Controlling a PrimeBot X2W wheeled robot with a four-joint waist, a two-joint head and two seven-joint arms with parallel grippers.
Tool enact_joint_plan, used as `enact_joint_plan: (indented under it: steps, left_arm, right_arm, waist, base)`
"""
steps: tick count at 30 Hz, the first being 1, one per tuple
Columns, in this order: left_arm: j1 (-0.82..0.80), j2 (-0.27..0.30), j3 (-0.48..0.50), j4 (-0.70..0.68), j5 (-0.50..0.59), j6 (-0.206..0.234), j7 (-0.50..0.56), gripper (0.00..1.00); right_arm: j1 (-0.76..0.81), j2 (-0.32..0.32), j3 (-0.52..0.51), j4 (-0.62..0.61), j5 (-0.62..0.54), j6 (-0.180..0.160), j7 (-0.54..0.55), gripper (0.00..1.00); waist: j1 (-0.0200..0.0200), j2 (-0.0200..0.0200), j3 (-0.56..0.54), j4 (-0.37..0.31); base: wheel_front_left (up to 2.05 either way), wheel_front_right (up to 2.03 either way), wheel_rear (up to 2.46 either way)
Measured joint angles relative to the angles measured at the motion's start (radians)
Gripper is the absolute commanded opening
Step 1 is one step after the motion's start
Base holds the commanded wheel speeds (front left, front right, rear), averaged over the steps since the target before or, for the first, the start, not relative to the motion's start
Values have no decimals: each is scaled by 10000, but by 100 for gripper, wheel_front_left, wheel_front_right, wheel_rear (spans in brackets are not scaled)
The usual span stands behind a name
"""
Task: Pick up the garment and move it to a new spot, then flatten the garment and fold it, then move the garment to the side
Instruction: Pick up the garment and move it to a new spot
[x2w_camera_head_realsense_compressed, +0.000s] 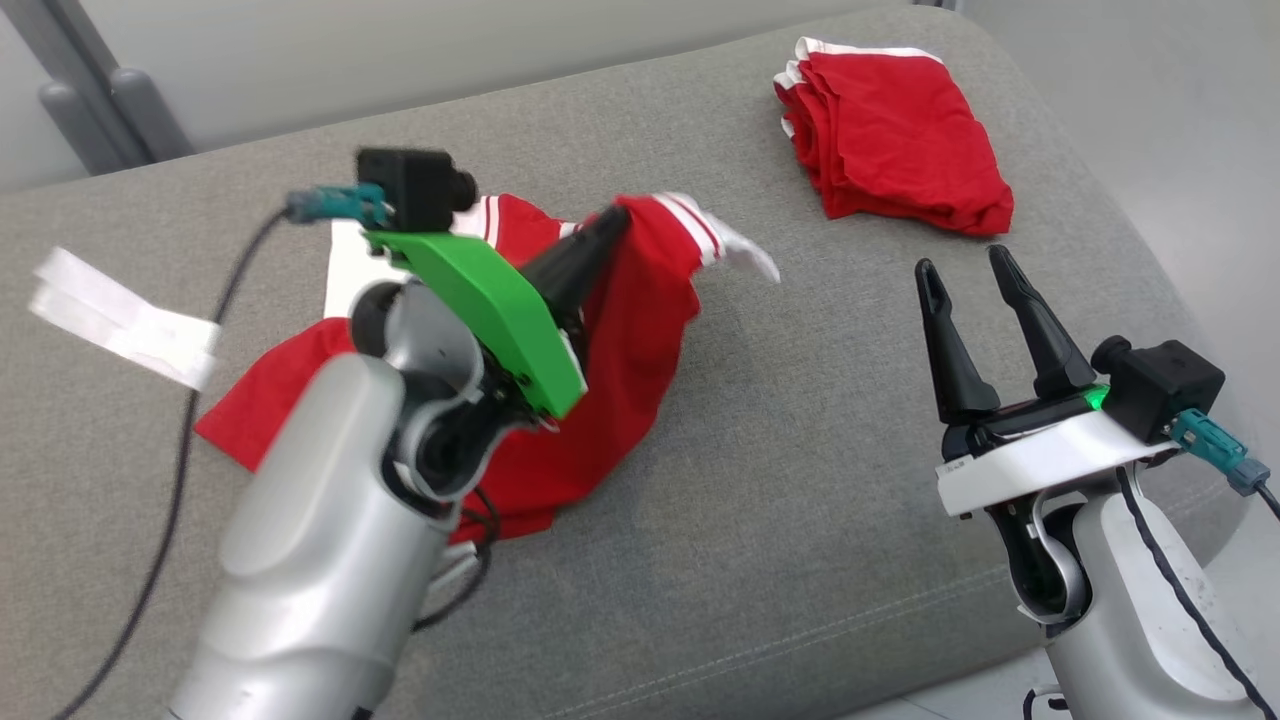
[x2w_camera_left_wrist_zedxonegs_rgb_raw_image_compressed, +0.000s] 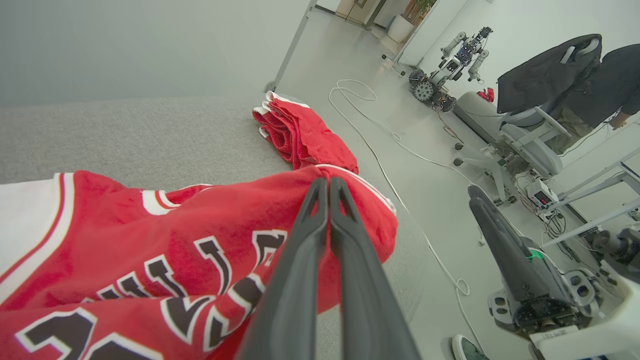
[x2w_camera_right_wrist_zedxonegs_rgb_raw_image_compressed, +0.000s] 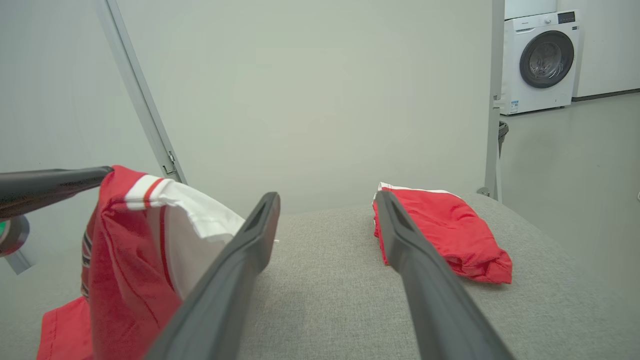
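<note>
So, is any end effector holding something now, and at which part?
The left end effector pinches the red jersey at its striped edge. The right end effector is open, empty.

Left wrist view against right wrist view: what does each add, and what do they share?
Left wrist view adds black lettering on the jersey, a second robot, a person by a chair and a floor cable. Right wrist view adds a washing machine. Shared: the left pincer shut on the jersey's raised edge, the open right pincer, the folded red garment and the grey cushion.
</note>
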Motion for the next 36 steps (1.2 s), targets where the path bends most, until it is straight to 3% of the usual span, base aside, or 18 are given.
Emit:
enact_joint_plan:
  steps: [3,4,5,16,24,30,36]
  left_arm:
    - [490,-198,-767,334,215,-2,-207,0]
    - [624,-165,-989,453,366,-2,-263,46]
    - [748,-121,-1089,568,441,-2,-385,100]
    - [844,351,-1227,474,552,-2,-1802,100]
    - [1034,1304,-556,251,1195,-2,-3045,100]
    - [2059,1505,-174,508,1369,23,-3632,100]
    - [2996,1676,420,905,1289,546,-4291,100]
  right_arm:
    - [2,-4,2,0,0,0,0,100]
    - [3,-6,10,0,0,0,2,100]
    - [3,-2,19,0,0,0,2,100]
    - [286,-90,-385,-52,0,2,2,100]
    - [427,-94,-523,-94,0,2,0,100]
    - [434,-94,-546,-102,-2,4,2,100]
    - [434,-102,-500,-115,-6,86,2,100]
  waist:
    - [0,0,59,-171]
    - [0,0,80,-215]
    - [0,0,105,-253]
    - [0,0,206,15]
    - [0,0,205,565]
    - [0,0,200,941]
    - [0,0,185,1319]
  base:
    - [0,0,0]
    - [0,0,0]
    - [0,0,0]
    - [0,0,0]
    - [0,0,0]
    - [0,0,0]
    - [0,0,0]
